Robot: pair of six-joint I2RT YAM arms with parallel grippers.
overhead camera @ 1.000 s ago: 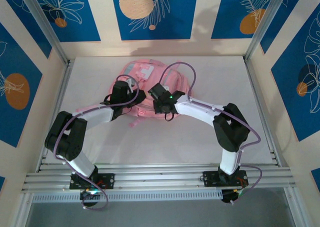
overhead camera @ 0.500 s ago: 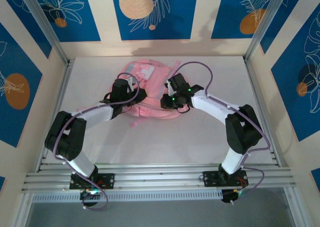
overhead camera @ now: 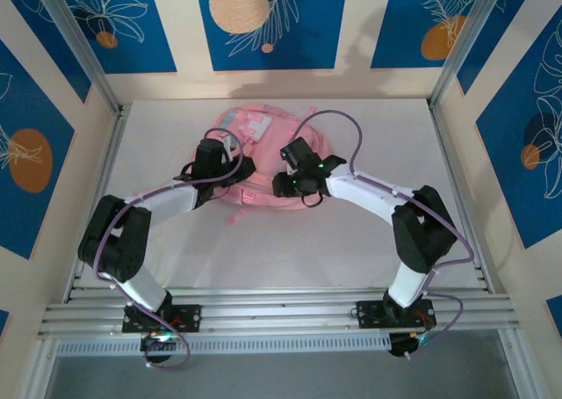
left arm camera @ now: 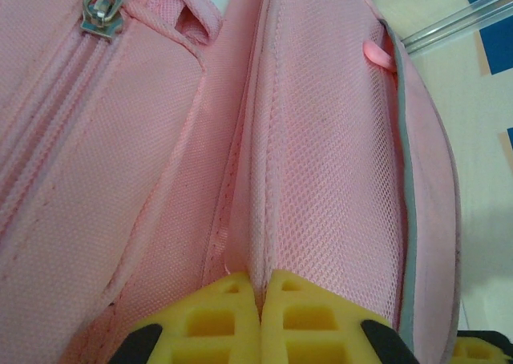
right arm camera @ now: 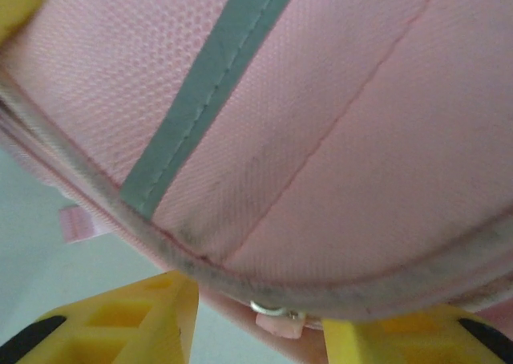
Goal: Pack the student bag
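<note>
The pink student bag [overhead camera: 261, 186] lies flat at the back middle of the white table. My left gripper [overhead camera: 234, 172] sits on its left part and is shut on a fold of the bag's pink mesh fabric [left arm camera: 337, 163]; the yellow fingertips [left arm camera: 232, 300] meet around that fold. A metal zipper slider [left arm camera: 100, 11] shows at the upper left. My right gripper [overhead camera: 283, 184] is at the bag's right front edge, open. Its yellow fingers [right arm camera: 160, 308] stand either side of a small zipper pull [right arm camera: 276, 317] with a pink tab, under the bag's rim [right arm camera: 345, 139]. Nothing is clamped there.
White table surface [overhead camera: 351, 241] lies in front of and to the right of the bag. Aluminium rails [overhead camera: 281, 311] cross the near edge by the arm bases. Blue-and-cream patterned walls and slanted metal posts [overhead camera: 461, 43] enclose the sides and back.
The right arm swung right, then came back left a little to the bag's front edge, and its jaws have opened. The left arm and its grip have not moved.
</note>
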